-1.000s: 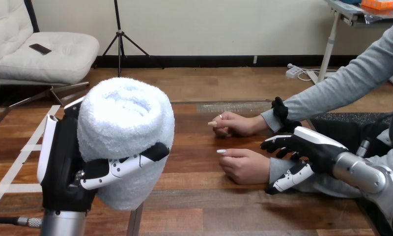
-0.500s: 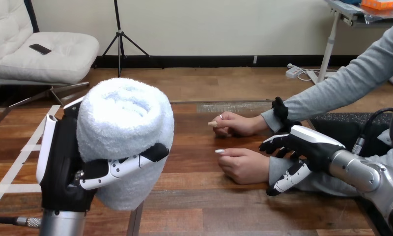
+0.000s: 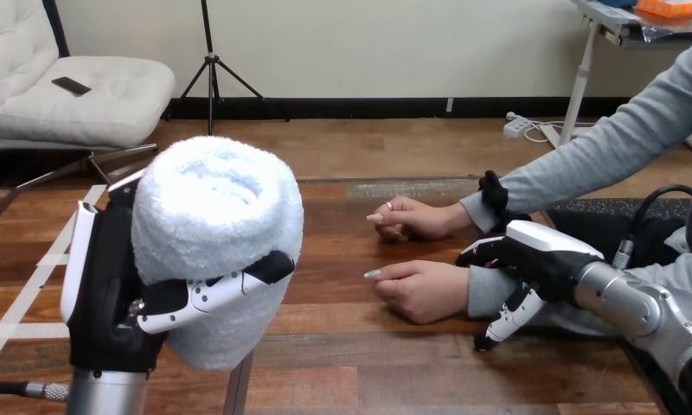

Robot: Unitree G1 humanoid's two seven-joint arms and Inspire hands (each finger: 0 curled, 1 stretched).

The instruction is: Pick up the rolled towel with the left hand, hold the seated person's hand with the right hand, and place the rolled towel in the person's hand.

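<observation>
- In the head view, the left hand [image 3: 109, 285] is raised close to the camera at the lower left, on its upright silver forearm.
- It is closed round the rolled towel [image 3: 217, 233]. The thumb lies across the towel's front, and the black palm and white shell press against its left side.
- The rolled towel is white and fluffy. It stands nearly upright in that grasp, with its spiral end facing up, and is held clear above the table [image 3: 342, 363].
- The towel is well apart from both of the person's hands, which lie toward the right of the table.
- The person's nearer hand [image 3: 420, 290] rests on the wood, knuckles up and loosely curled, with one finger pointing left. It holds nothing.
- The person's farther hand [image 3: 412, 218] also lies on the table just beyond it, curled, with a grey sleeve running off to the upper right.
- The right hand [image 3: 541, 259] comes in from the lower right on its silver forearm. It sits over the grey-sleeved wrist of the nearer hand, just behind that hand.
- The right hand is still open and has not closed on the wrist.
</observation>
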